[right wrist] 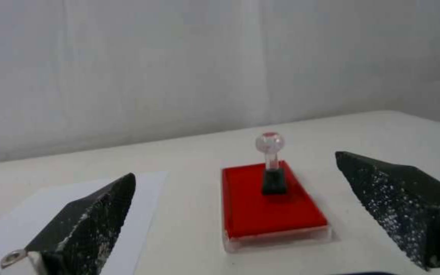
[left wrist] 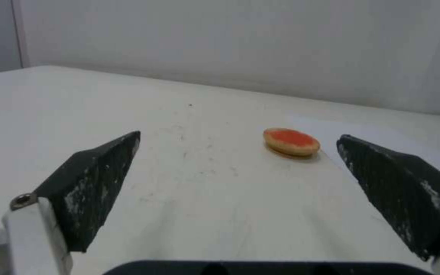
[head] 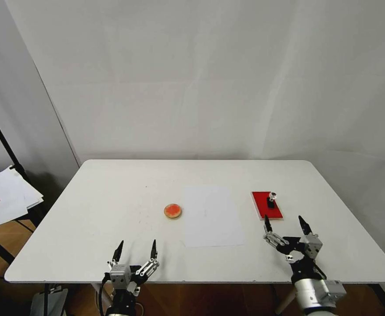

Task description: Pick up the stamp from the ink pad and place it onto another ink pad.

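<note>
Risk entry: I see the stamp (head: pixel 271 199) upright on the ink pad (head: pixel 266 205), right of frame centre, right claw (head: pixel 286 224) agape just below it, left claw (head: pixel 136 251) agape lower left; an off-centre pinch could topple the slim stamp.

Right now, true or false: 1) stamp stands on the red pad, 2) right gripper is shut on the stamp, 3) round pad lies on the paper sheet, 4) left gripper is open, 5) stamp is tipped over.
1) True: the small black stamp with a clear round knob stands on the flat red rectangular ink pad.
2) False: the right gripper is open, short of the pad, holding nothing.
3) False: the small round orange ink pad with a tan rim lies on the bare white table, beside the white paper sheet.
4) True: the left gripper is open, near the table's front edge.
5) False: it is upright.
</note>
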